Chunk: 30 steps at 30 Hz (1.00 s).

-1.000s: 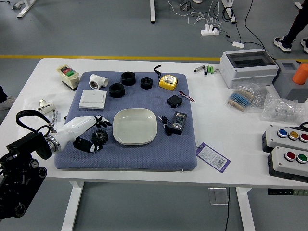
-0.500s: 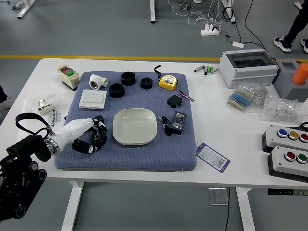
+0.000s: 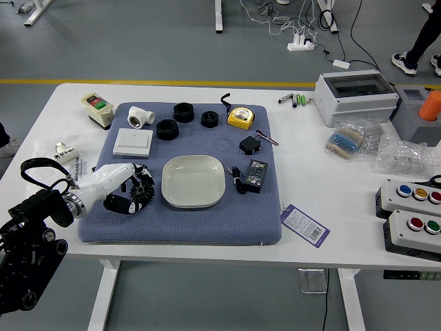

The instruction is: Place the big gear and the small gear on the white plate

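Head view shows a black gear (image 3: 144, 192) gripped in the left hand (image 3: 109, 181).

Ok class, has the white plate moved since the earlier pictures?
No. The white plate sits where it did on the blue mat, no nearer the mat's front edge or either side.

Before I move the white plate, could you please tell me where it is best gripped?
Probably by the plate's near rim, coming from the near side: its raised edge should give fingers a hold, while the robot's left hand and the black gear crowd its left and the cable its right.
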Tool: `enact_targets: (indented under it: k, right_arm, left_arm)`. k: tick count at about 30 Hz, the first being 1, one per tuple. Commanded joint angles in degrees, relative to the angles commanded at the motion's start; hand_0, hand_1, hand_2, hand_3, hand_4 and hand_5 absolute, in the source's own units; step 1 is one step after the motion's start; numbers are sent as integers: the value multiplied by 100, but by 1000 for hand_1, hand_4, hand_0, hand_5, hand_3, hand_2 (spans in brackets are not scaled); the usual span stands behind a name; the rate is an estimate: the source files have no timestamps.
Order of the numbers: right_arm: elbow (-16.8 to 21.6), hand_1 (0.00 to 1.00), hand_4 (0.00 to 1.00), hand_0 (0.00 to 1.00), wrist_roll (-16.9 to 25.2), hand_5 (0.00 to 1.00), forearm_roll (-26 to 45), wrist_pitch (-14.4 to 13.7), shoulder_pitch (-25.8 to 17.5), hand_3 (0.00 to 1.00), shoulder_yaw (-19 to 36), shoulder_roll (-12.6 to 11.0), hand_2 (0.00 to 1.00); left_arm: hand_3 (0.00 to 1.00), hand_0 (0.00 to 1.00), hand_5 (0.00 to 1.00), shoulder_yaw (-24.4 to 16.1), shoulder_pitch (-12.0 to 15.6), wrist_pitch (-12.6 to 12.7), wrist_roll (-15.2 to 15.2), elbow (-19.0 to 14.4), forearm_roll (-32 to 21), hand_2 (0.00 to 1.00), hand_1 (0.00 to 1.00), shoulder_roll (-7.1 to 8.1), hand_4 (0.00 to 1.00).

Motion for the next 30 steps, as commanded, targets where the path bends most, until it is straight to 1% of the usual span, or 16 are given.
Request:
enact_targets:
  k: [4,5,7,8,9,10,11,16,17,20,22,23,28,29,30]
  right_arm:
    - [3,716,805,700,1,655,-12,-1,9,579,11,-7,768]
    - [3,717,804,700,2,654,-13,-1,11,579,13,-9,768]
    - [4,717,804,700,4,654,-11,-4,16,579,15,-12,768]
    - [4,717,804,700,3,654,-4,-5,19,579,10,-13,768]
    - [5,717,804,700,3,654,-1,-6,19,579,8,-13,768]
    - [5,717,804,700,3,654,0,-6,21,579,4,-14,768]
    - [7,717,804,701,1,655,1,-8,26,579,-4,-18,768]
    - [15,717,804,701,1,655,18,-22,41,579,-32,-33,768]
    - [16,718,805,701,2,655,18,-22,42,579,-33,-34,768]
    - [19,718,805,701,7,655,26,-29,52,579,-44,-42,768]
    - [21,718,805,701,9,655,25,-32,58,579,-49,-46,768]
    - [22,718,804,701,12,655,29,-33,61,579,-52,-48,768]
    - [25,718,804,701,20,655,36,-36,64,579,-56,-54,768]
    - [25,717,804,701,20,655,35,-36,65,579,-57,-55,767]
    - [25,717,804,701,18,655,32,-37,66,579,-60,-56,767]
  left_arm:
    - [494,222,2,64,-38,133,-47,-212,-128,366,274,-28,333]
    - [490,225,2,84,-52,156,-60,-251,-157,352,264,-37,313]
    - [490,225,2,174,-121,220,-108,-339,-251,352,264,-70,313]
    - [490,225,2,269,-209,255,-154,-349,-321,352,264,-105,313]
    - [490,225,2,302,-241,264,-170,-346,-344,352,264,-117,313]
    - [490,225,2,330,-269,271,-180,-326,-357,352,264,-131,313]
    - [488,225,2,412,-367,281,-200,-266,-375,345,253,-162,307]
    - [488,225,2,794,-811,321,-212,165,-395,345,253,-327,307]
    - [553,269,2,820,-842,324,-210,204,-395,434,344,-339,476]
    - [553,269,2,1011,-1080,342,-186,522,-325,434,344,-452,476]
    - [553,269,2,1070,-1174,361,-172,674,-258,434,344,-504,476]
    - [646,341,44,1088,-1223,373,-154,768,-202,538,450,-538,857]
    - [646,341,44,1087,-1343,418,-138,1084,-22,538,450,-641,857]
    - [768,516,252,1086,-1353,421,-141,1113,7,679,612,-649,998]
    - [768,516,252,1087,-1363,422,-142,1142,39,679,612,-656,998]
